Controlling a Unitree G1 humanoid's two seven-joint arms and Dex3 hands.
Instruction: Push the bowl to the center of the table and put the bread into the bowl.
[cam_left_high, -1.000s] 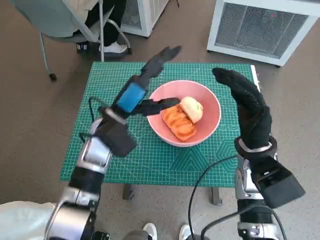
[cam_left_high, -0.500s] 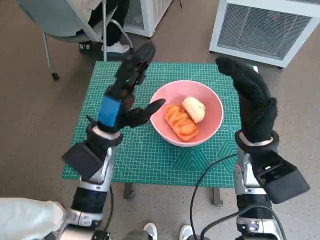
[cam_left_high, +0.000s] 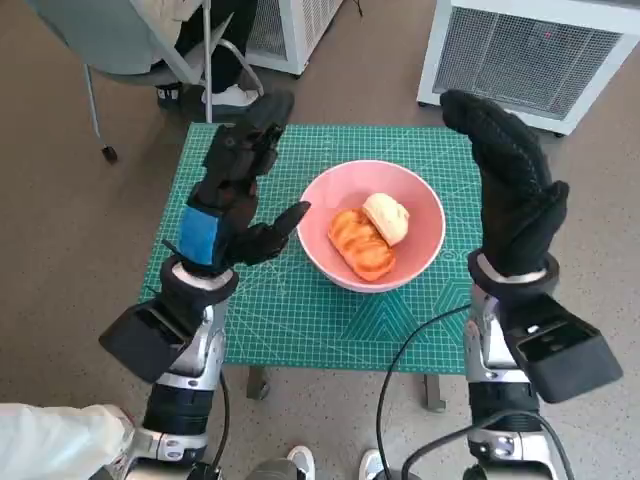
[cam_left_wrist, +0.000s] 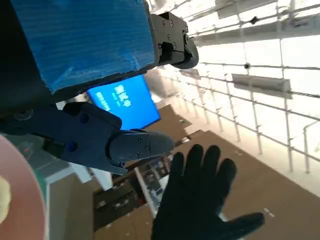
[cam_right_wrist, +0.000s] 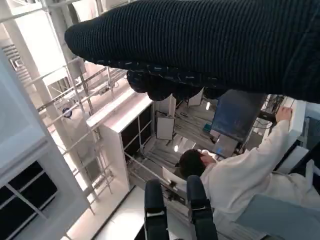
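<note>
Green cutting mat covers the table, and going from its left edge across, the left hand comes first: it is raised above the left half of the table, blue tape on its back, fingers spread apart and holding nothing, with the thumb pointing toward the bowl but apart from its rim. The left wrist view shows the same thing, its black fingers parted with nothing between them. Next comes the pink bowl, which sits about midway between the left and right edges and roughly central from front to back, so the pushing part of the task looks done. Inside it lie two pieces of bread, an orange-brown ridged one toward the left and a pale round one touching it on the right; both rest wholly within the rim, so the placing part appears finished as well, and I judge that little or nothing is left beyond drawing the arms away. Last, over the right edge of the table, the right hand in its knitted glove stands upright, fingers extended and close together, empty, near the bowl's right side yet clear of it. Neither hand touches the bowl or the bread.
</note>
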